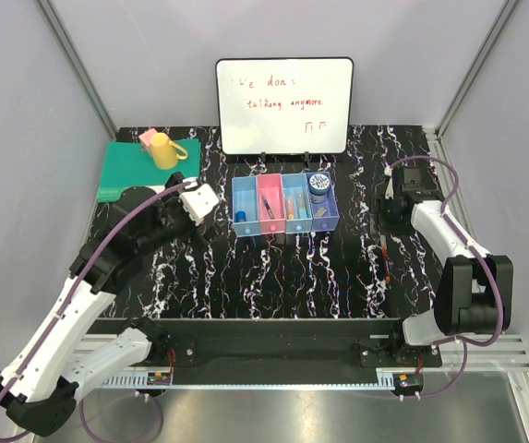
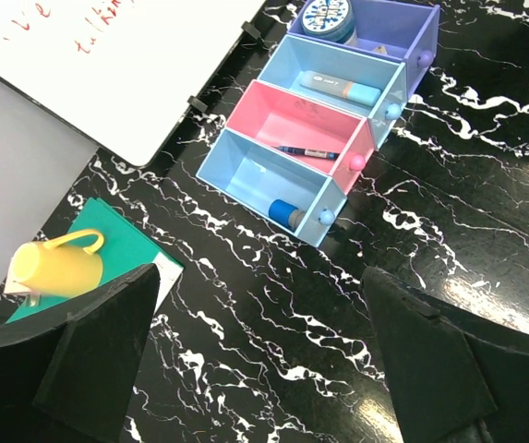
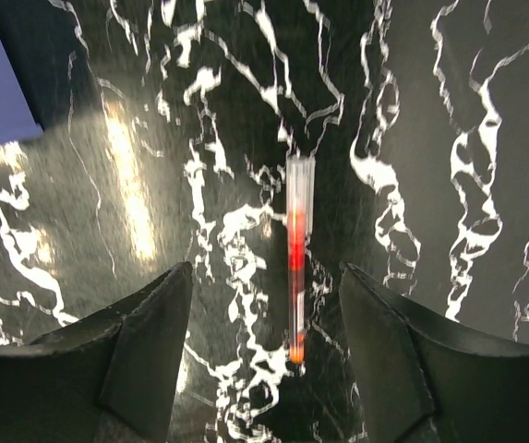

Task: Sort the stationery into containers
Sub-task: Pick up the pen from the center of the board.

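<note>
The row of four joined bins (image 1: 246,196) stands mid-table: blue (image 2: 246,175), pink (image 2: 282,118), blue (image 2: 375,72), purple (image 2: 402,23). They hold a blue-capped marker (image 2: 285,211), a thin pen (image 2: 308,151), a short marker (image 2: 338,86) and the patterned roll (image 2: 327,17). A thin red pen (image 1: 386,258) lies on the table to the right of the bins. My right gripper (image 3: 269,305) is open, low over that pen (image 3: 296,258), with the pen's near end between the fingers. My left gripper (image 2: 262,286) is open and empty, left of the bins.
A whiteboard (image 1: 284,104) stands behind the bins. A yellow mug (image 1: 164,149) sits on a green book (image 1: 126,171) at the back left, with a small pink item (image 1: 147,137) behind it. The table is black marble-patterned.
</note>
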### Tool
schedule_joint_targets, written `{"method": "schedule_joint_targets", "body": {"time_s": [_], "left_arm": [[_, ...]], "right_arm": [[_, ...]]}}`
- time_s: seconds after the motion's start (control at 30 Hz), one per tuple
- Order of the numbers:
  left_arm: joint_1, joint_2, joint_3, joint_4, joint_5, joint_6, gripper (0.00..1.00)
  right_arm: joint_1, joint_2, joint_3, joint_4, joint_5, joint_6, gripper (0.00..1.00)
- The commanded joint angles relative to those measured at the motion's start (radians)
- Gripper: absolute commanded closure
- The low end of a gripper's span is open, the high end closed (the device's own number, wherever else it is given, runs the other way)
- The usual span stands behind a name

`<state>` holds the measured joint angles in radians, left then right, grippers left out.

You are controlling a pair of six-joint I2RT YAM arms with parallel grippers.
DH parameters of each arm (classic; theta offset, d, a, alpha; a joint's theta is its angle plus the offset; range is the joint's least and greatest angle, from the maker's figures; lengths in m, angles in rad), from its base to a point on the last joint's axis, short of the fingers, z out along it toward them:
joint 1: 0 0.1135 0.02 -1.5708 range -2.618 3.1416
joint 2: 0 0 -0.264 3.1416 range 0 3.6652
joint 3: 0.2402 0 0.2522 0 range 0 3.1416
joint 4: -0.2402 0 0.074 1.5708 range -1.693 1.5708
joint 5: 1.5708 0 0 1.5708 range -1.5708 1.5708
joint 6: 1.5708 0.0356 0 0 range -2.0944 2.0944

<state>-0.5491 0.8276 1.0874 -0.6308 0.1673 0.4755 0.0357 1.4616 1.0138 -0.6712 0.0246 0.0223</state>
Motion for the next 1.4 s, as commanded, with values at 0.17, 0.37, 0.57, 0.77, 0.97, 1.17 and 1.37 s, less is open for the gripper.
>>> {"method": "schedule_joint_targets", "body": {"time_s": [0.17,0.37,0.57,0.77,0.97,1.17,1.37], "left_arm": [[-0.005,0.015,0.065,0.008,-0.029,0.012,0.01],[-0.005,0.024,0.069,0.005,-0.034,0.014,0.01],[-0.005,0.042,0.089,0.005,-0.031,0.009,0.01],[-0.005,0.054,0.109,0.003,-0.032,0.009,0.01],[-0.005,0.062,0.121,0.002,-0.037,0.009,0.01],[-0.005,0.070,0.120,0.003,-0.038,0.018,0.01],[-0.005,0.070,0.126,0.005,-0.046,0.049,0.01]], "right_arm": [[-0.030,0.054,-0.044,0.169,-0.002,-0.068,0.31],[-0.059,0.082,-0.083,0.228,-0.061,-0.048,0.32],[-0.060,0.117,-0.080,0.242,-0.080,-0.059,0.33],[-0.063,0.175,-0.060,0.252,-0.074,-0.101,0.33],[-0.069,0.220,-0.046,0.260,-0.078,-0.120,0.39],[-0.069,0.238,-0.038,0.260,-0.058,-0.130,0.46],[-0.071,0.243,-0.034,0.239,-0.040,-0.147,0.55]]}}
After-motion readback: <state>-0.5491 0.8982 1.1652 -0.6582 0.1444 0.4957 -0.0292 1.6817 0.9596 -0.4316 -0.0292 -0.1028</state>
